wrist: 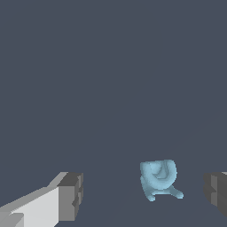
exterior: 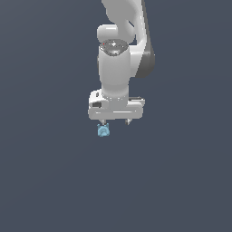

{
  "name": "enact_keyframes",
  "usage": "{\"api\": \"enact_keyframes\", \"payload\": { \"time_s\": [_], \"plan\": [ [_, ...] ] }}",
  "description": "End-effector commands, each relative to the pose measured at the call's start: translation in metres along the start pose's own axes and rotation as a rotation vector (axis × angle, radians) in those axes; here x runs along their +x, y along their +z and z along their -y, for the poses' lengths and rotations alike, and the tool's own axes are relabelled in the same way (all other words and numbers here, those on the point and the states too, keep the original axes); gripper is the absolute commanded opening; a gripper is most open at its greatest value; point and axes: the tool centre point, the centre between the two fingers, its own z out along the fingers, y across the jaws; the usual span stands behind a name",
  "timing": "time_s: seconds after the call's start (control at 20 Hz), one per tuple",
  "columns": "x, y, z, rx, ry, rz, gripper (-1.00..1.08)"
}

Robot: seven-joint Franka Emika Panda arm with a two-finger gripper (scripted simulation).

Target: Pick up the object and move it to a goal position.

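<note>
Object (exterior: 103,131) sits on the plain dark counter, whose edges and corners lie outside both views, so it cannot be placed against them. The gripper (exterior: 116,122) hangs directly above with jaws spread wide and holding nothing. In the wrist view the light-blue lump (wrist: 158,178) lies between the two fingertips (wrist: 71,196), nearer one than the other, likely lined up for a straddling descent. Roundish and knobbly, it shows no clear long axis; small knobs stick out along one side.
</note>
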Motion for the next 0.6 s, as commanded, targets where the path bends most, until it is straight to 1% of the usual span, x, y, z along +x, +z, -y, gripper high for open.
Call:
{"api": "enact_keyframes", "payload": {
  "time_s": [0.0, 0.3, 0.55],
  "plan": [
    [0.0, 0.001, 0.0, 0.0, -0.001, 0.001, 1.0],
    [-0.011, 0.02, -0.012, -0.003, -0.016, 0.014, 1.0],
    [-0.033, 0.054, -0.035, -0.008, -0.045, 0.039, 1.0]
  ]
}}
